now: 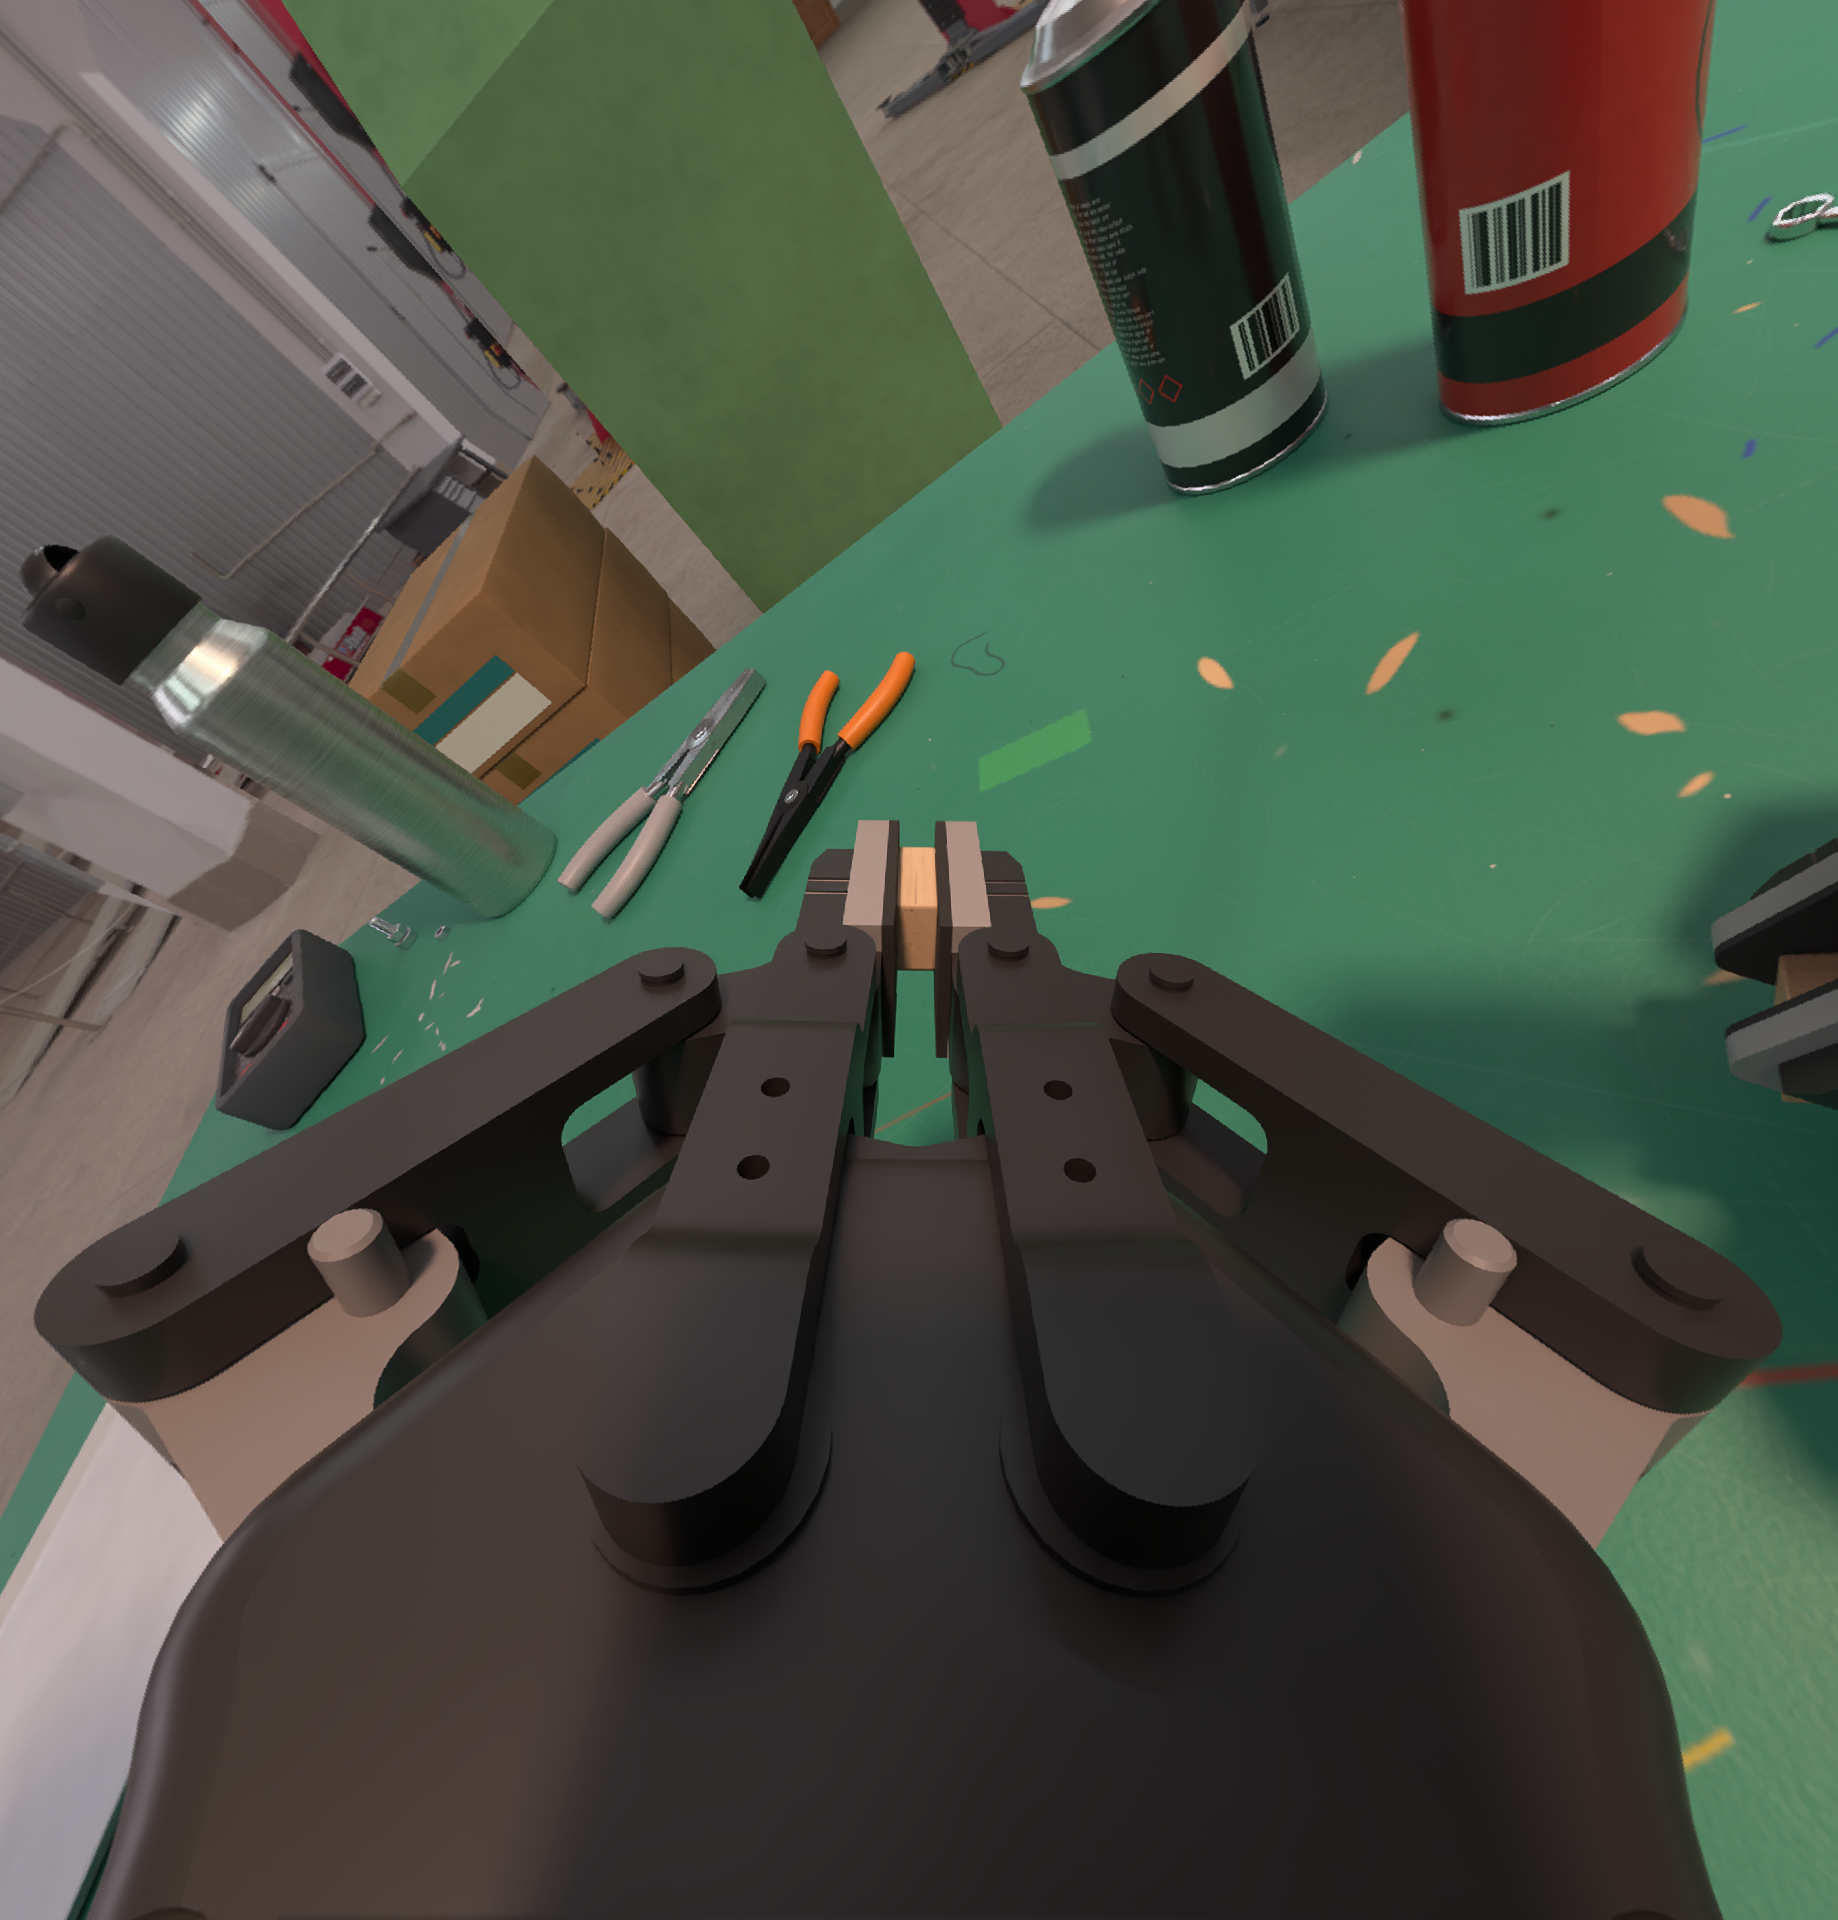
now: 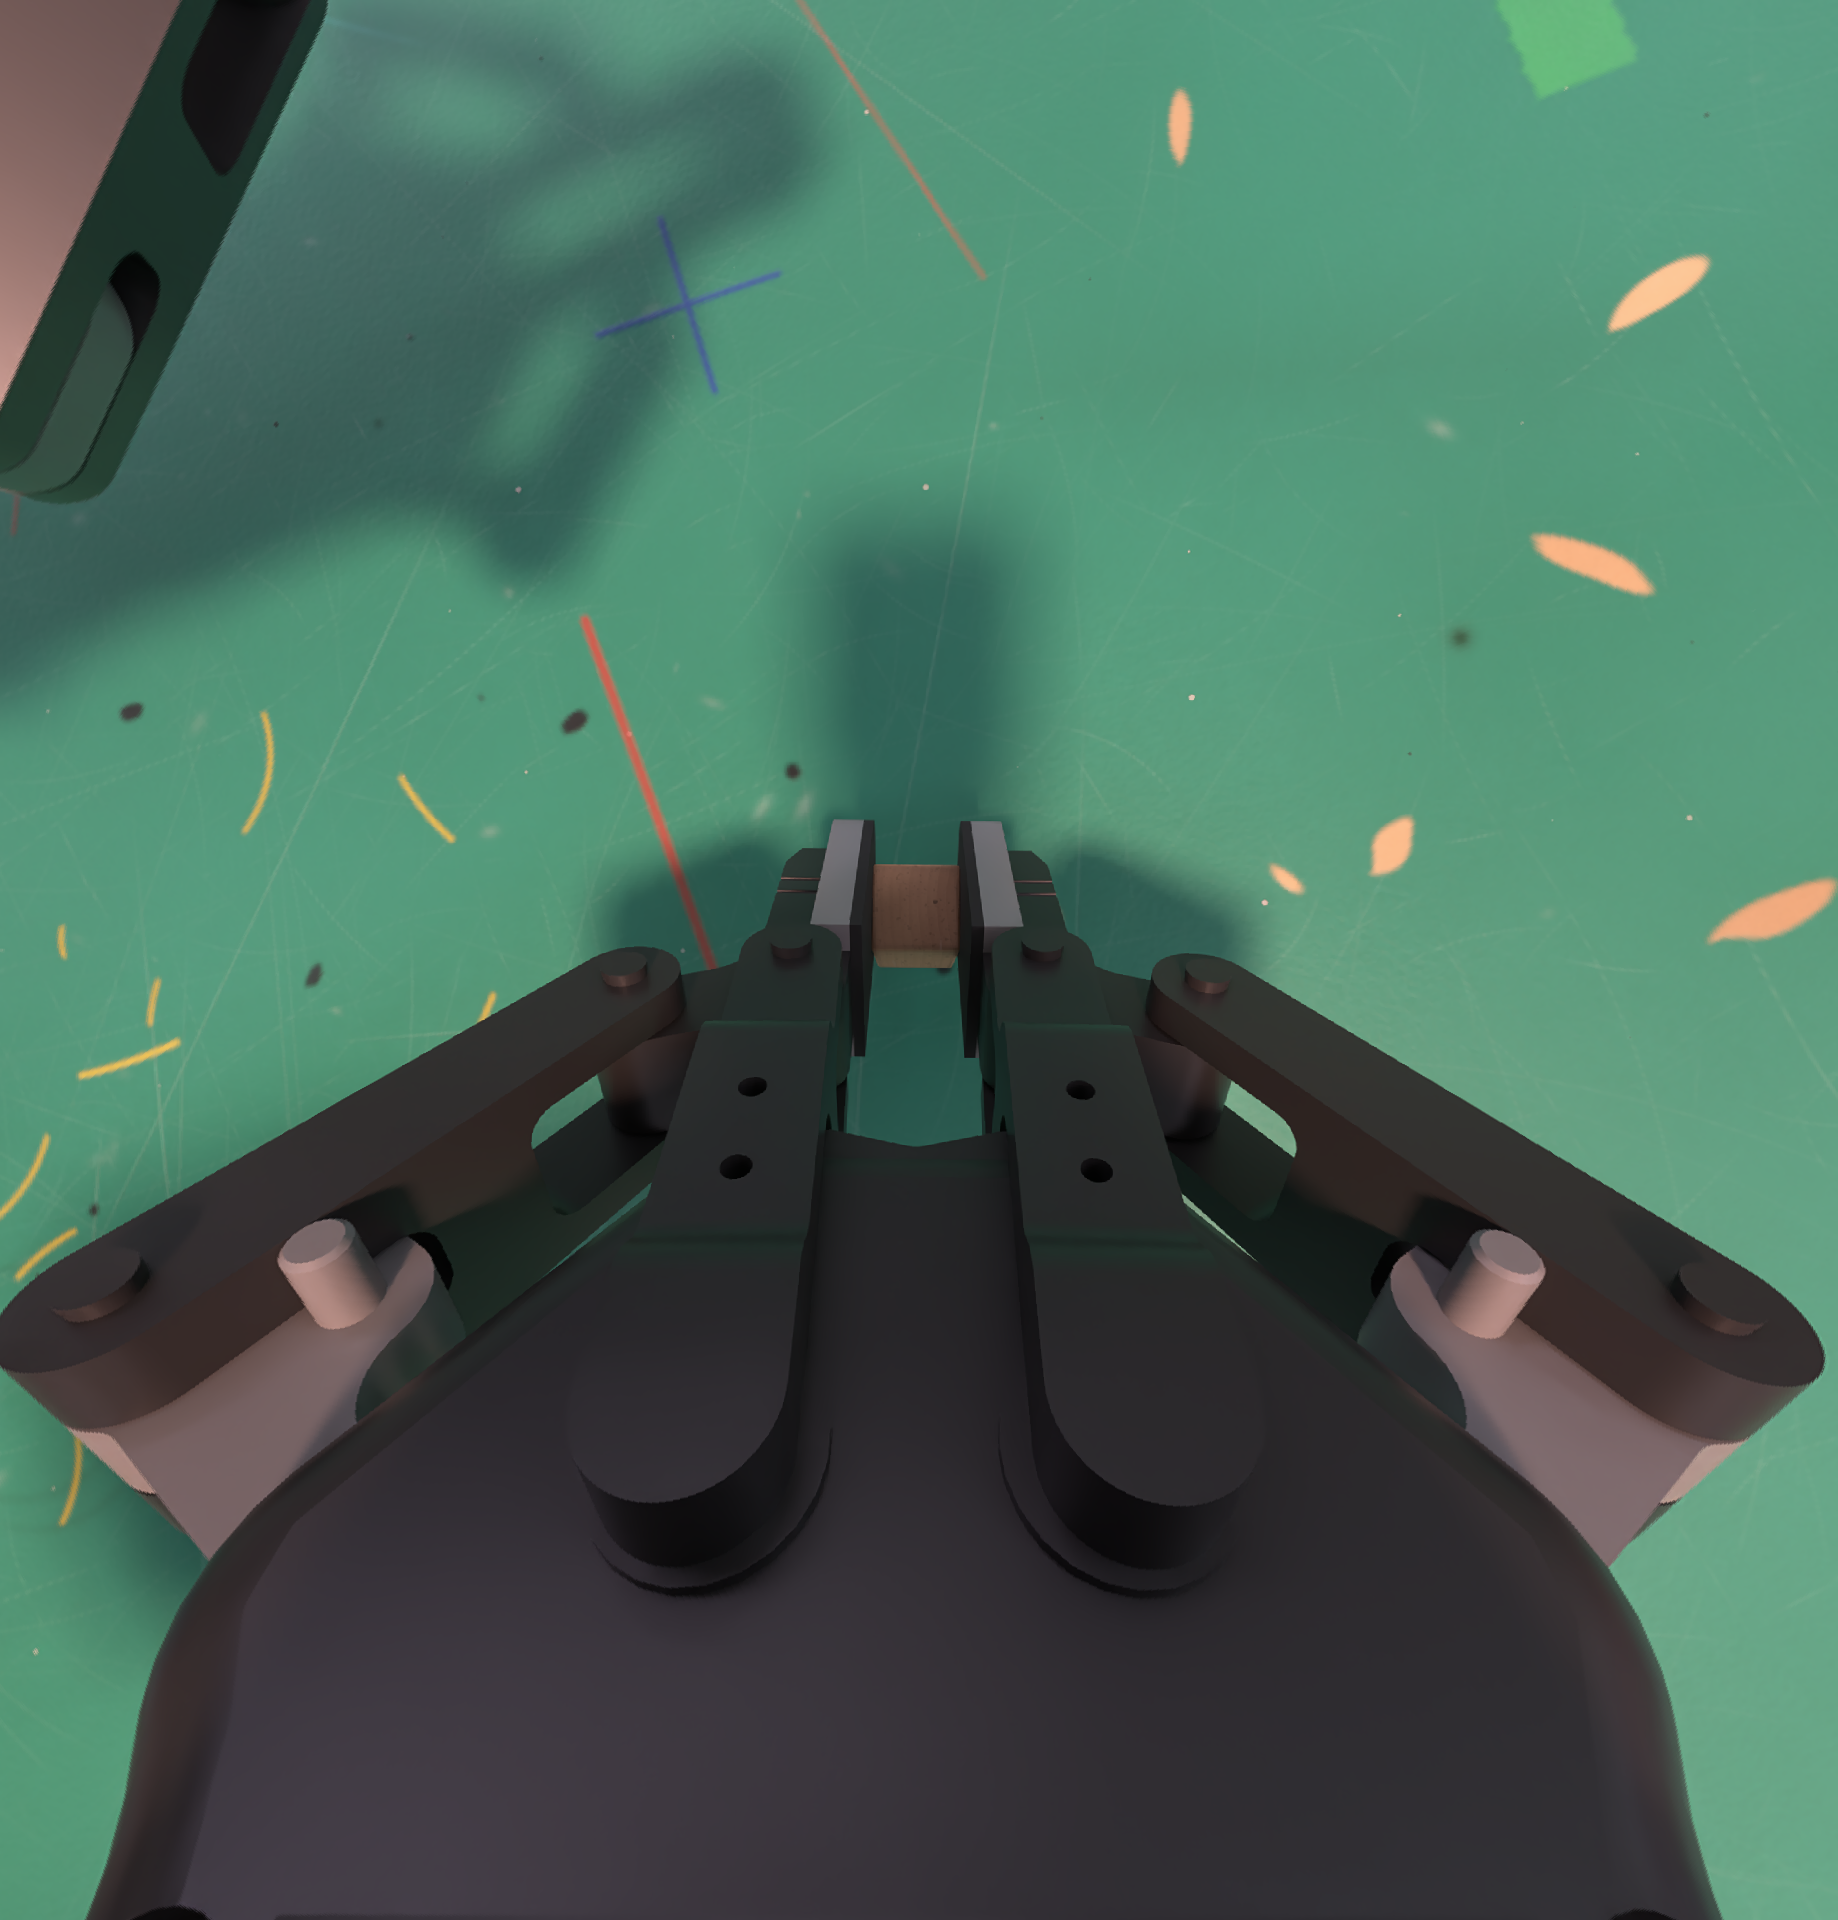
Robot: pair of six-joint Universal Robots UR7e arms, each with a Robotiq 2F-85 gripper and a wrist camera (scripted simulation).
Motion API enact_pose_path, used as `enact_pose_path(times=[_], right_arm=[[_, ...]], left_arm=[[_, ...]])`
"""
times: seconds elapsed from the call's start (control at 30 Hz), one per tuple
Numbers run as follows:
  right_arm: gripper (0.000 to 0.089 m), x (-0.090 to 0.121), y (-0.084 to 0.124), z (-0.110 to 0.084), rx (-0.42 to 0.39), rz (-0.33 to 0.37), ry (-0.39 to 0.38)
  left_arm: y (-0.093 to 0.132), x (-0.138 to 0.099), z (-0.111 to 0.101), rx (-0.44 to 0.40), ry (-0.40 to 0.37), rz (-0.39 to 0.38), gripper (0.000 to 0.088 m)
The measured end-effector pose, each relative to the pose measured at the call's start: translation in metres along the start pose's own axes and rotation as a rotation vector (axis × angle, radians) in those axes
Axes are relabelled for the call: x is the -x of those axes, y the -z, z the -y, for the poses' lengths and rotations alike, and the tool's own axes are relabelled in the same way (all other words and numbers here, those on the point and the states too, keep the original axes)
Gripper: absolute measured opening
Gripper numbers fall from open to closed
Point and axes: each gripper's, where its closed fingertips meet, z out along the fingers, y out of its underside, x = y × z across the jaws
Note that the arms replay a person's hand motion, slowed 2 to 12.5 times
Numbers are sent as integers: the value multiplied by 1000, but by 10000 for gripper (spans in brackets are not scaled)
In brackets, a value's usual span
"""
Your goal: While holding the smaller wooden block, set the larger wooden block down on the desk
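My left gripper (image 1: 917, 862) is shut on the smaller wooden block (image 1: 917, 909), a narrow pale piece between its pads, held above the green desk (image 1: 1310, 831). My right gripper (image 2: 915, 868) is shut on the larger wooden block (image 2: 915, 904), which is wider and tan, and points down at the desk (image 2: 1310, 520); its shadow falls just ahead on the mat. The right gripper also shows at the right edge of the left wrist view (image 1: 1798, 987), with its block (image 1: 1819, 977) between the fingers. Part of the left gripper (image 2: 115, 239) shows at the top left of the right wrist view.
A black spray can (image 1: 1185, 260) and a red can (image 1: 1559, 208) stand at the back. Grey-handled pliers (image 1: 666, 800), orange-handled pliers (image 1: 832, 769), a silver metal bottle (image 1: 323, 727) and a dark box (image 1: 291, 1029) lie near the desk's left edge. A cardboard box (image 1: 520, 644) sits beyond it.
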Motion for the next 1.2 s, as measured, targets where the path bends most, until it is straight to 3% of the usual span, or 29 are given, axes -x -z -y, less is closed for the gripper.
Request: enact_pose_path(times=[0.63, 1.2], right_arm=[[143, -8, 0, 9, -69, -147, -137], [142, -7, -10, 3, -77, -182, -226]], left_arm=[[3, -3, 2, -5, -10, 1, 60], [5, -7, 7, -11, -47, 15, 60]])
